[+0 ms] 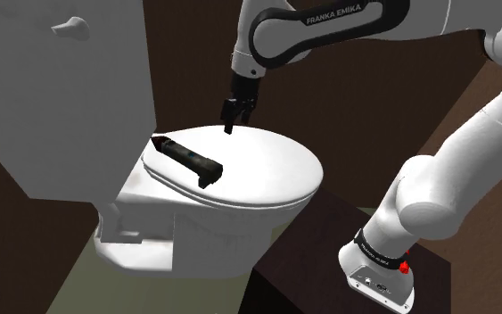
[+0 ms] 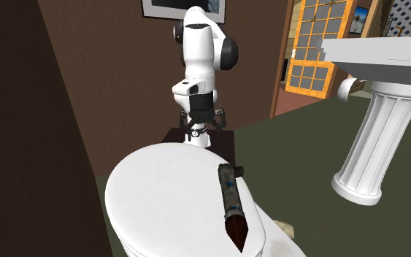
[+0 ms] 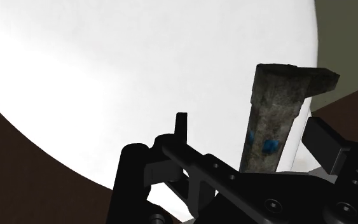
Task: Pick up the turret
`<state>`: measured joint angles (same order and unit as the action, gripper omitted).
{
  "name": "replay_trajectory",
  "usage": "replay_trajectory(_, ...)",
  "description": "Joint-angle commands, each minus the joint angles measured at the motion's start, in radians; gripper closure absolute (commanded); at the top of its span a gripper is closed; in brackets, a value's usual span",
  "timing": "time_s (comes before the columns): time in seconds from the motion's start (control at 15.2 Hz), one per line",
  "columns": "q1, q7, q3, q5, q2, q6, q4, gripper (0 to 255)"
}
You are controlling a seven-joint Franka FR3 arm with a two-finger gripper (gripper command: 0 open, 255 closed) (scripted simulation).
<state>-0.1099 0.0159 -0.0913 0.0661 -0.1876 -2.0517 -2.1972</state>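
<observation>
The turret (image 1: pixel 186 159) is a long, dark, stone-textured piece with a reddish pointed cap. It lies flat on the white closed toilet lid (image 1: pixel 267 174). My black gripper (image 1: pixel 234 116) hangs above the lid's rim, up and toward the shoulder view's right of the turret, apart from it. In the second exterior view the gripper (image 2: pixel 198 133) is beyond the lid (image 2: pixel 160 190), with the turret (image 2: pixel 231 201) nearer the camera. In the wrist view the fingers (image 3: pixel 181 130) stand apart, open and holding nothing. The turret (image 3: pixel 276 118) lies farther off on the lid, in line with the gap of the gripper (image 3: pixel 250 127).
The white toilet tank (image 1: pixel 61 89) rises behind the turret at the shoulder view's left. A white pedestal sink (image 2: pixel 371 146) stands at the second exterior view's right. Brown walls (image 2: pixel 109 80) close in around the toilet. The robot's stand (image 1: pixel 382 276) sits low beside the bowl.
</observation>
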Motion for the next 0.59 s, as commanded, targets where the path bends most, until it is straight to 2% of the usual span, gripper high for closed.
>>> replay_trajectory(0.0,-0.008,0.021,-0.014,-0.003,0.074,-0.03,0.045,0)
replay_trajectory(0.53,-0.045,0.101,-0.048,-0.038,0.377,-0.08,0.297,0)
